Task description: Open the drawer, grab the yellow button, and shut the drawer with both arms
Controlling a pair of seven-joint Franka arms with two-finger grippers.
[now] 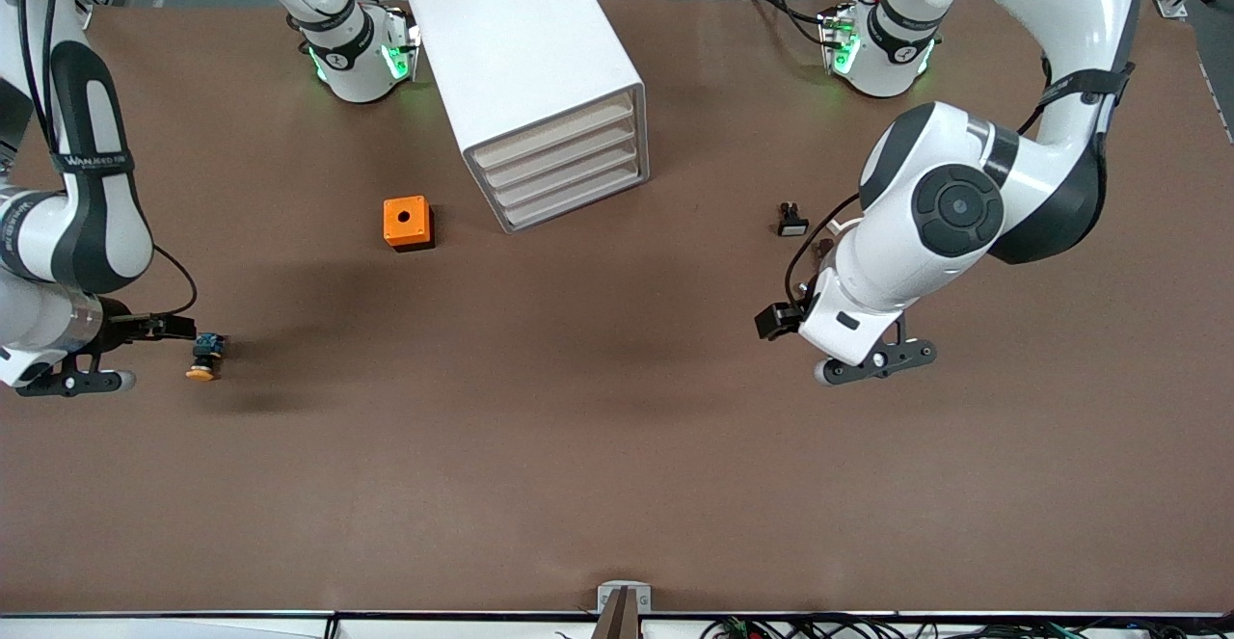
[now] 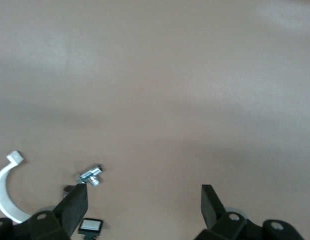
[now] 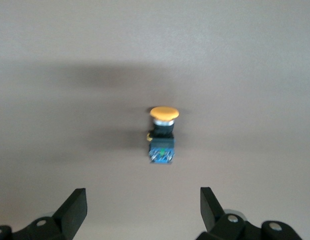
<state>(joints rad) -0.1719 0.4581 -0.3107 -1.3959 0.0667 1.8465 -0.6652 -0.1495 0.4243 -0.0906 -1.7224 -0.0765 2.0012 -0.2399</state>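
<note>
Setting: robotics lab | Evidence: two white Franka arms [image 1: 954,205] bolted at the edge of a brown-covered surface [image 1: 617,446], green status lights on their bases | aluminium framing at the corners | loose cabling along the edge nearest the front camera | white four-drawer cabinet [image 1: 530,70] as test prop

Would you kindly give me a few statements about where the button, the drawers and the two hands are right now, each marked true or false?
1. The button lies on the table toward the right arm's end. True.
2. The right hand is shut on the button. False: its fingers are open and the button lies free on the table.
3. The top drawer of the cabinet is pulled out. False: all four drawers sit flush.
4. The left hand is open and holds nothing. True.
5. The orange cube sits on top of the cabinet. False: it sits on the table beside it.
</note>
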